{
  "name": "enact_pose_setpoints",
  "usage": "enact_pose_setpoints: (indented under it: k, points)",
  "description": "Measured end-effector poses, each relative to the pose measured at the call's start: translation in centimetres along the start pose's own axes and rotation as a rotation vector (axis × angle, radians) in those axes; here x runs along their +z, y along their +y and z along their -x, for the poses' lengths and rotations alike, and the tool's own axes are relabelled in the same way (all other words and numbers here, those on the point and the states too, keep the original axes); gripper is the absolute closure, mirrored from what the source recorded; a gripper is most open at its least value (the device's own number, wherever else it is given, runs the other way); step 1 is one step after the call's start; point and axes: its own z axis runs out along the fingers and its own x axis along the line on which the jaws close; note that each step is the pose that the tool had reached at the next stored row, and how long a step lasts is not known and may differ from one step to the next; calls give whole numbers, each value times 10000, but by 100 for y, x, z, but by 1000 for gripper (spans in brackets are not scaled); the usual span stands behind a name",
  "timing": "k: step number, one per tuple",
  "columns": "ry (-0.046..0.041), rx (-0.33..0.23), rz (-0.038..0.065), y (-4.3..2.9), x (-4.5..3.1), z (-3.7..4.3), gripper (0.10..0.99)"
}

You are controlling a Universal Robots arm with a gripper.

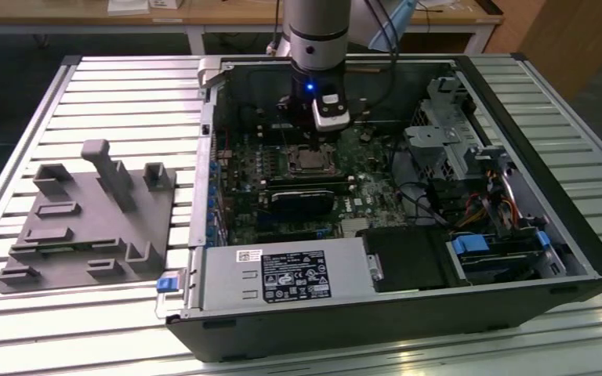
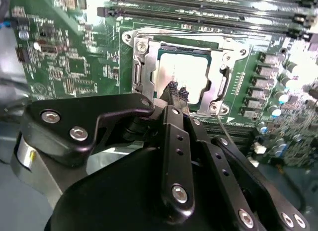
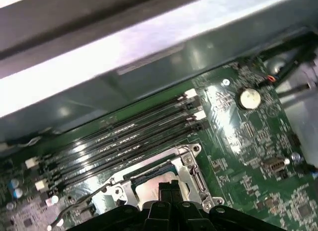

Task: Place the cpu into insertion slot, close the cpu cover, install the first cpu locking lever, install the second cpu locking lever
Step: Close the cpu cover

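The cpu (image 2: 191,72) lies flat in the insertion slot (image 1: 307,160) on the green board, its pale metal face showing. The cpu cover (image 2: 143,67), a silvery frame, lies down around it and shows again as the cpu cover (image 3: 191,164) in the first wrist view. A thin wire lever (image 2: 224,125) runs off one corner of the socket. My gripper (image 2: 177,89) hangs just above the socket's edge with its black fingertips pressed together and nothing between them. In the exterior view the gripper (image 1: 313,133) is inside the open case, just behind the socket.
Long black memory slots (image 3: 124,136) run beside the socket, with the case wall (image 3: 124,57) behind them. A black card (image 1: 303,196) sits in front of the socket. The drive cage (image 1: 458,141) and cables stand at the exterior view's right. A grey fixture plate (image 1: 81,227) lies outside the case.
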Motion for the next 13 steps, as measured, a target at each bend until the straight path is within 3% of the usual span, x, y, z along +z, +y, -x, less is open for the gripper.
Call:
enact_pose_setpoints:
  k: [13]
  points:
    - [82,-2077,56,-1,11,-2,980]
